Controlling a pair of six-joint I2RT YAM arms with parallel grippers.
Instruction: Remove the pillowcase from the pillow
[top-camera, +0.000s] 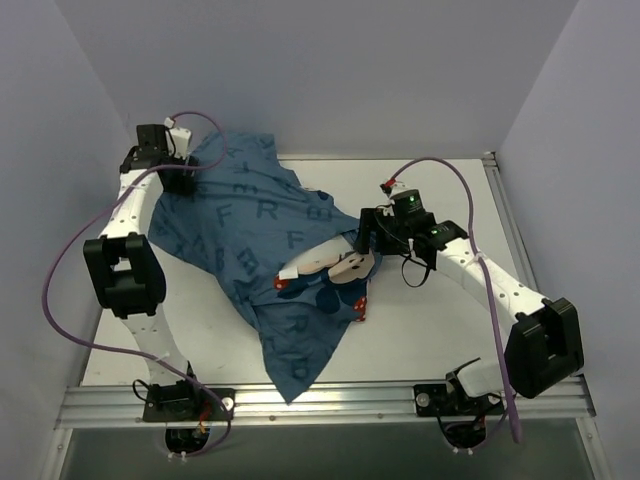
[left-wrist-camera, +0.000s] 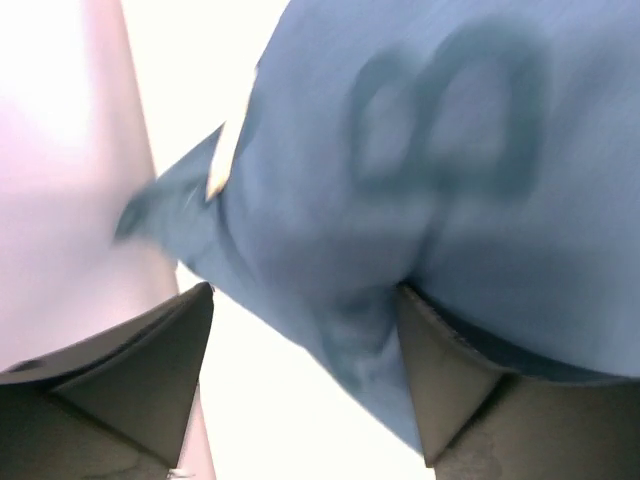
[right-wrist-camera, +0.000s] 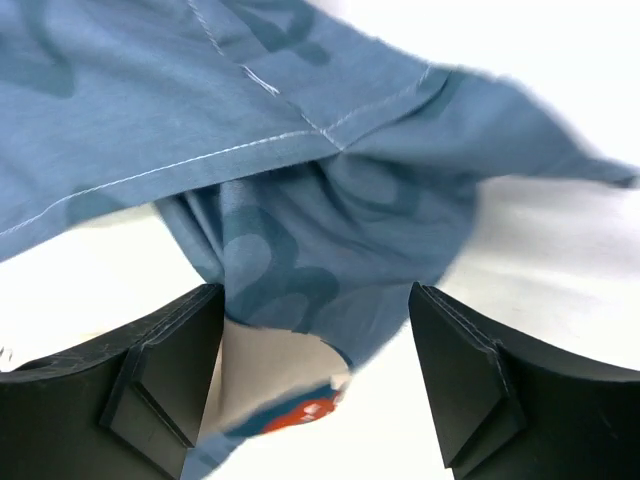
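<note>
Pillowcase (top-camera: 250, 240) lies diagonally on table (top-camera: 430, 330), long axis far-left to near-centre. Left gripper (top-camera: 184, 180) at far corner, right gripper (top-camera: 362, 243) mid right edge. Both gape, cloth between, unclamped. Can't see pillow.

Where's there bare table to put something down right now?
Bare table lies far right, between the pillowcase and the right rail, and near right, between the cloth's tip and the right arm's base. The middle is crowded by fabric and the right gripper.
</note>
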